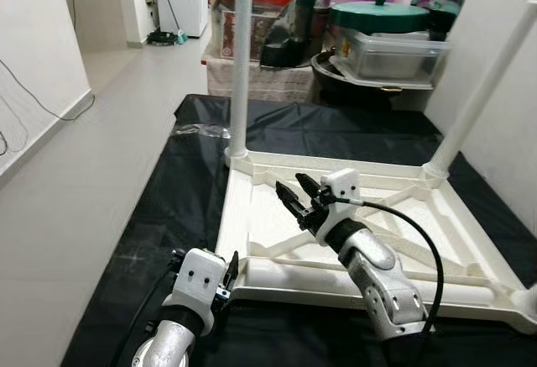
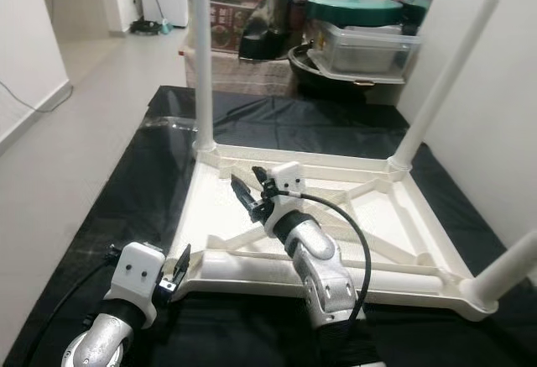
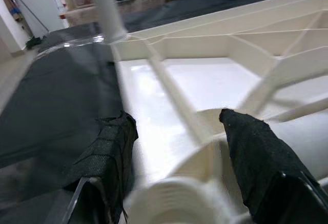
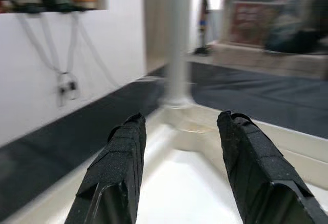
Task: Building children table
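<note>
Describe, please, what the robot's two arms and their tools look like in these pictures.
Both arms are jointed silver metal segments. Each ends in a white boxy wrist housing with small dark screw holes, carrying two long black fingers with a textured covering. The right tool has a black cable looping from its housing back along the forearm; the left tool has dark cabling alongside its wrist.

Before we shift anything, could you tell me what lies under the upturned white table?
A black sheet lies under the upturned table, showing on every side of it. What lies directly beneath the tabletop is covered.
</note>
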Controlling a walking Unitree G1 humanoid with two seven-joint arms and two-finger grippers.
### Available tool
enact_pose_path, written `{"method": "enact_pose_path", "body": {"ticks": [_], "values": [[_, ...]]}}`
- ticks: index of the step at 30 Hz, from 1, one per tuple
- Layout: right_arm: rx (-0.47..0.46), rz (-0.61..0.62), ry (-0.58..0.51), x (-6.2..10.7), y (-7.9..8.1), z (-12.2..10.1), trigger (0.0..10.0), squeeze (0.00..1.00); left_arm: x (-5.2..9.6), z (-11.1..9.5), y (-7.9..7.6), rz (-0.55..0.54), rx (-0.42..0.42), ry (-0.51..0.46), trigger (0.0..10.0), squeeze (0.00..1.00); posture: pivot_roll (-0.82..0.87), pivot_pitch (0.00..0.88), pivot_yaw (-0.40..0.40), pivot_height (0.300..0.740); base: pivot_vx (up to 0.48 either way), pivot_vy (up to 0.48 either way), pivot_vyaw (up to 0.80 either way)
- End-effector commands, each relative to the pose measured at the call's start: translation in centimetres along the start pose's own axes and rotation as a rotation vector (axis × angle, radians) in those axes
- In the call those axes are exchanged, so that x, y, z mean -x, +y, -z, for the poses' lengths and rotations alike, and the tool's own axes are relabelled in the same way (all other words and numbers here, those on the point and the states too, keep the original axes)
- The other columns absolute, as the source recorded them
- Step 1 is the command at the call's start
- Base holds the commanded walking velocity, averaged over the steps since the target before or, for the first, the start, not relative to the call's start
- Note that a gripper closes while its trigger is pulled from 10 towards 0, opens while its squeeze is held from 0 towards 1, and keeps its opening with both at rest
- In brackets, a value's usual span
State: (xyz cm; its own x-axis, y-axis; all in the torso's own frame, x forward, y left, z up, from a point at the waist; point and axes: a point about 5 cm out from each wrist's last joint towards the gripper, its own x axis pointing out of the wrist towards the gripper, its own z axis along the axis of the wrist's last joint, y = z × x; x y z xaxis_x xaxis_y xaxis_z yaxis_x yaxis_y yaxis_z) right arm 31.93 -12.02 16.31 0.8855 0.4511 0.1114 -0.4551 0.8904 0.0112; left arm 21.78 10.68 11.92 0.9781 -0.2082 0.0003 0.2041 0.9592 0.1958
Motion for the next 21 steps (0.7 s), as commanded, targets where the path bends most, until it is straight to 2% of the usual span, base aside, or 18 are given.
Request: {"method": "enact_pose_path", "body": {"ticks": [1,13,21], "values": [[0.015,0.044,0.006,0.3,-0.6,0.2,10.0,0.0,0.0,0.2,-0.2,0.001,-0.005,0.005,10.0,0.0,0.07,0.0,-0.087,0.74,0.0,0.0,0.0],[-0.002,0.063,0.028,0.0,-0.1,0.5,10.0,0.0,-0.3,-0.1,0.6,-0.012,-0.019,0.007,10.0,0.0,0.08,0.0,-0.089,0.74,0.0,0.0,0.0],[-0.026,0.064,0.024,0.0,0.2,0.7,10.0,0.0,-0.2,-1.6,2.2,0.108,0.036,0.008,10.0,0.0,0.1,0.0,-0.093,0.74,0.0,0.0,0.0]]}}
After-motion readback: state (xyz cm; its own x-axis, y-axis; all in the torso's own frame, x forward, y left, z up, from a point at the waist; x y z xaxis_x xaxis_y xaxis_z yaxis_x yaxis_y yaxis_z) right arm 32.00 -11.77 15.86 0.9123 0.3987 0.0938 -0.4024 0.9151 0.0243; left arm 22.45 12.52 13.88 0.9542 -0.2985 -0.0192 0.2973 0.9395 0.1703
